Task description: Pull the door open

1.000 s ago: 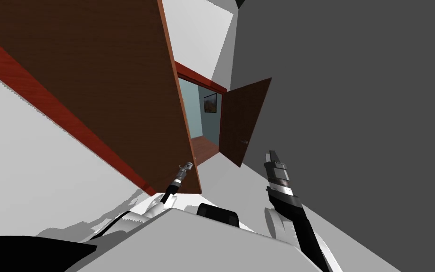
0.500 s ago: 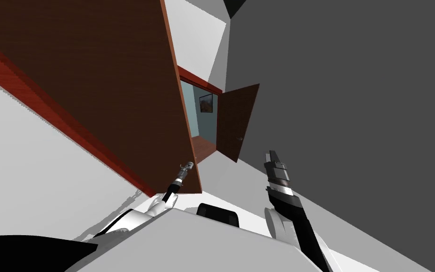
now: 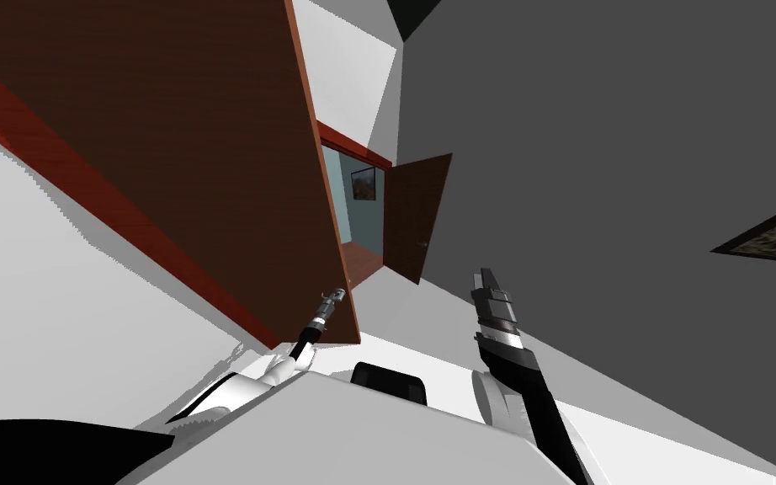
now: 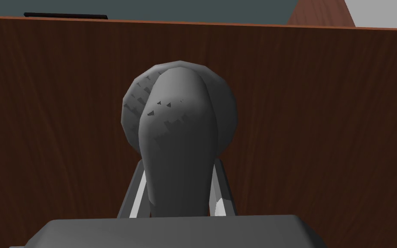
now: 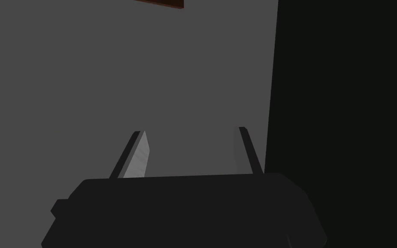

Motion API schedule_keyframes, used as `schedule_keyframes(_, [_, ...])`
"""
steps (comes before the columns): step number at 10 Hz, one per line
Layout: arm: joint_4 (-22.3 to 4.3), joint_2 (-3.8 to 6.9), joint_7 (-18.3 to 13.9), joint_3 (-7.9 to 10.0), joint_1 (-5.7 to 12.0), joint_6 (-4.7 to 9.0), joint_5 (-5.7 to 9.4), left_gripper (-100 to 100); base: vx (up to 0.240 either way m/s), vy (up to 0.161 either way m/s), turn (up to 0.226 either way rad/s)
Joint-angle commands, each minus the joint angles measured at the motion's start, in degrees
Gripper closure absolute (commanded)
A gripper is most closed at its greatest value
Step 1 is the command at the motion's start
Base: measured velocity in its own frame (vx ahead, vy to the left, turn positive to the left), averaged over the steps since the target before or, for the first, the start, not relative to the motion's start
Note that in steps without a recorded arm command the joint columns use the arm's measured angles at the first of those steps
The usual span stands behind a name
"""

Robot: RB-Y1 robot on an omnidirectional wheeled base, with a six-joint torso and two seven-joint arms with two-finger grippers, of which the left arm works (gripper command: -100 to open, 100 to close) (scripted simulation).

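A dark brown wooden door (image 3: 167, 126) takes up the left. Near its free edge, the left gripper (image 3: 336, 295) has its fingers (image 4: 136, 193) clamped on the door's rounded grey lever handle (image 4: 180, 137). Farther off, a second brown door (image 3: 416, 215) stands ajar. The right gripper (image 3: 486, 279) hangs before a dark grey wall (image 5: 107, 64), fingers apart.
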State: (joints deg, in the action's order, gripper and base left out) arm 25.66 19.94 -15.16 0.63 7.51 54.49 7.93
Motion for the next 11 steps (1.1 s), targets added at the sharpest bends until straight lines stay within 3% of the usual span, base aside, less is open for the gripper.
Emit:
schedule_keyframes(1, [-0.38, -0.35, 0.12, -0.2, 0.11, 0.14, 0.03, 100, -0.208, 0.033, -0.143])
schedule_keyframes(11, [-3.4, -0.25, 0.9, 0.42, 1.91, 1.0, 1.66, 100, -0.208, 0.078, -0.202])
